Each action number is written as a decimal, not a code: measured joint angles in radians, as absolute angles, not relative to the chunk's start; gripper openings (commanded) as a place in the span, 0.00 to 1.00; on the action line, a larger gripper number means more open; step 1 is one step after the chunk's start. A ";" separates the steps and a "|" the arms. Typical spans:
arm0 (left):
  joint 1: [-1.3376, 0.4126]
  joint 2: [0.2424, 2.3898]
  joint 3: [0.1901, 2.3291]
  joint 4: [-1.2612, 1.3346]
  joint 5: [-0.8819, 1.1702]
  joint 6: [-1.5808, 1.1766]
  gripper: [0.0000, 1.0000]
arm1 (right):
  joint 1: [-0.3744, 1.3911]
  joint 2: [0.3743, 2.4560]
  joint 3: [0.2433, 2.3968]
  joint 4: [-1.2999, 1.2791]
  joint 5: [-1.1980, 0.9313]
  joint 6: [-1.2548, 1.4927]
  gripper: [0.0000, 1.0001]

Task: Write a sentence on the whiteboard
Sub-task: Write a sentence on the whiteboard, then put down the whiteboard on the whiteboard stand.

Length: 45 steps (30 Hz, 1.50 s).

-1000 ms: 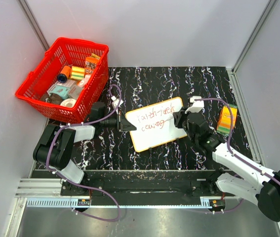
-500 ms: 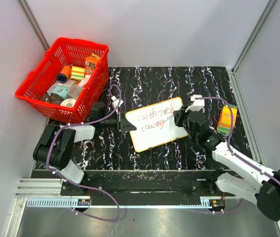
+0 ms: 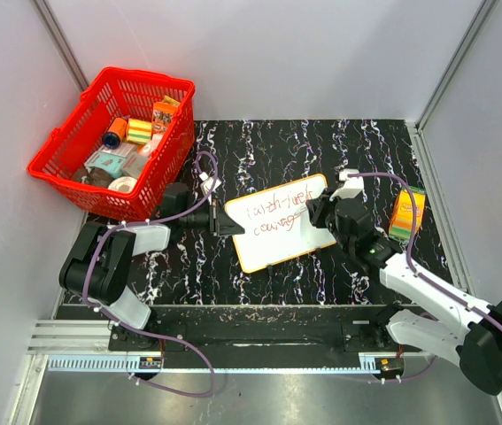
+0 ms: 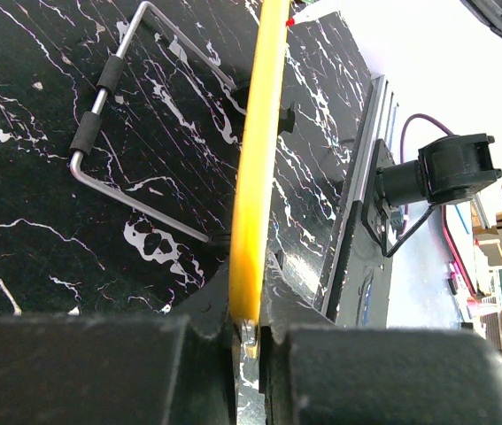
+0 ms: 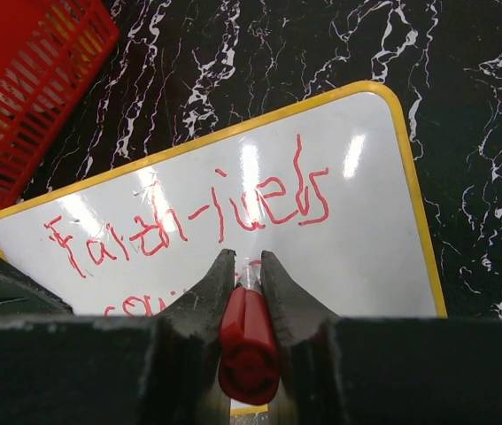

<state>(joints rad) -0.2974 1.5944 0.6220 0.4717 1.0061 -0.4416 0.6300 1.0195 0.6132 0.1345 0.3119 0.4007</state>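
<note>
Left claw (image 4: 249,332) clenched on whiteboard (image 4: 259,133) rim; right claw (image 5: 248,266) grasping red marker (image 5: 249,345): excess pressure could pivot it, smearing the sentence (image 5: 312,197).

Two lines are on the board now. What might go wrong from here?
The left end effector pinches only the thin yellow rim of the whiteboard, so marker pressure may shift the board. The right end effector holds the red marker close over the red lettering; a stray stroke may smear it.
</note>
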 measured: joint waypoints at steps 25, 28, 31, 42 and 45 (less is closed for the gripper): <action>-0.299 1.594 0.622 0.472 1.006 -0.441 0.00 | 0.630 0.957 0.566 0.061 0.355 0.433 0.00; -0.299 1.594 0.622 0.472 1.006 -0.441 0.00 | 0.630 0.956 0.566 0.061 0.364 0.430 0.00; -0.299 1.594 0.622 0.472 1.006 -0.441 0.00 | 0.630 0.956 0.567 0.062 0.376 0.425 0.00; -0.300 1.594 0.622 0.472 1.006 -0.440 0.00 | 0.629 0.763 0.568 0.068 0.372 0.403 0.00; -0.300 1.594 0.622 0.472 1.006 -0.439 0.02 | 0.629 0.711 0.568 0.073 0.371 0.403 0.00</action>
<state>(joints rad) -0.3000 1.5944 0.6224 0.4717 1.0058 -0.4393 0.6289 0.7109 0.5682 0.0727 0.3714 0.4034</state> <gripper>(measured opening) 0.083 0.198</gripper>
